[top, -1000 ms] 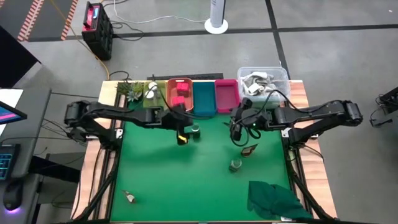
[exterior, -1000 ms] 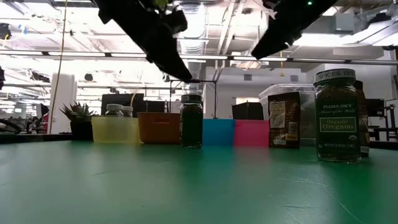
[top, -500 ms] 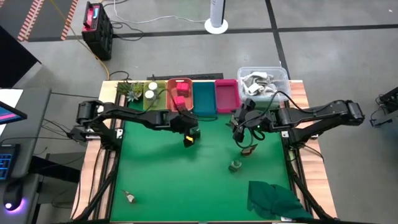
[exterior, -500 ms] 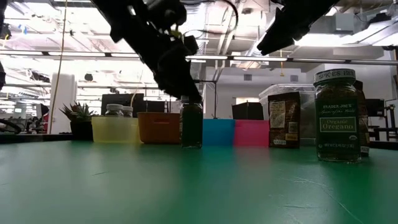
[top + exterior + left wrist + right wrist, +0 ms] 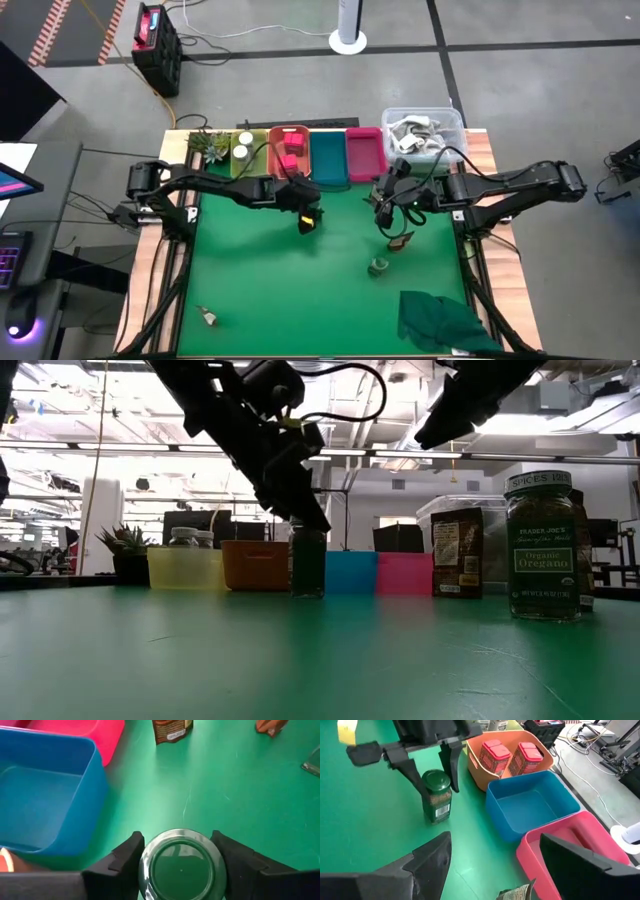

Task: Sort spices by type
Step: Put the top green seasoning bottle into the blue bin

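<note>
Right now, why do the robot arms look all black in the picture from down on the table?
In the low view the bright ceiling lights sit behind the arms, so the left gripper over the green-lidded jar shows only as a dark shape. In the right wrist view, lit from above, the same jar shows its label and lid clearly.

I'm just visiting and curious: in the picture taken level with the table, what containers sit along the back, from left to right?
Small plant → yellow tray → orange tray → green-lidded jar → blue tray → pink tray → brown sachet → oregano jar.
</note>
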Robot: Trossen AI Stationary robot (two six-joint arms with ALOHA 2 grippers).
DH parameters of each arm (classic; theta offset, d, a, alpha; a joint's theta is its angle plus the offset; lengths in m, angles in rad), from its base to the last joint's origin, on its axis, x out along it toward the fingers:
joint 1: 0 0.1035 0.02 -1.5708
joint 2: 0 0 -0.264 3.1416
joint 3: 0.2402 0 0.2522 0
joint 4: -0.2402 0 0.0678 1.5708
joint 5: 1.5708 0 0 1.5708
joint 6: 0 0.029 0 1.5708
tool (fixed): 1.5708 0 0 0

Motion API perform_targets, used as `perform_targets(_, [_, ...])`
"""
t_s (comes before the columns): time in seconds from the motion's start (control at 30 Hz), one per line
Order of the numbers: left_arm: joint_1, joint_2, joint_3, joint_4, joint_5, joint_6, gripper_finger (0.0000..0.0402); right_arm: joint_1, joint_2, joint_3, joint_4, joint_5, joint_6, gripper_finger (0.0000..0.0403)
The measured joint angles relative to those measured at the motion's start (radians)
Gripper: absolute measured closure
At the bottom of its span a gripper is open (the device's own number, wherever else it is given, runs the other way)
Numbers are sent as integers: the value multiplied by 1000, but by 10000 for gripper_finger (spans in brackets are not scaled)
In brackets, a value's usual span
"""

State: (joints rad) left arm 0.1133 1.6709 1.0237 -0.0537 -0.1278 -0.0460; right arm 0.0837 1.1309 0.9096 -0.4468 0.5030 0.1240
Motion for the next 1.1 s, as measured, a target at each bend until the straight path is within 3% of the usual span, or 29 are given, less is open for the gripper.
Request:
perform_targets(0.27, [39,1,18,-4,84,13,208,1,0,0,-15,0,34,74])
perform_targets(0.5, [120,0,191,-45,174,88,208,3,0,0,-103,64,127,74])
perform_targets(0.77, [282,5,324,-41,176,169,208,40,0,0,-121,121,158,74])
perform_targets(1.1, [474,240,415,-27,197,90,208,45,1,1,-88,132,137,74])
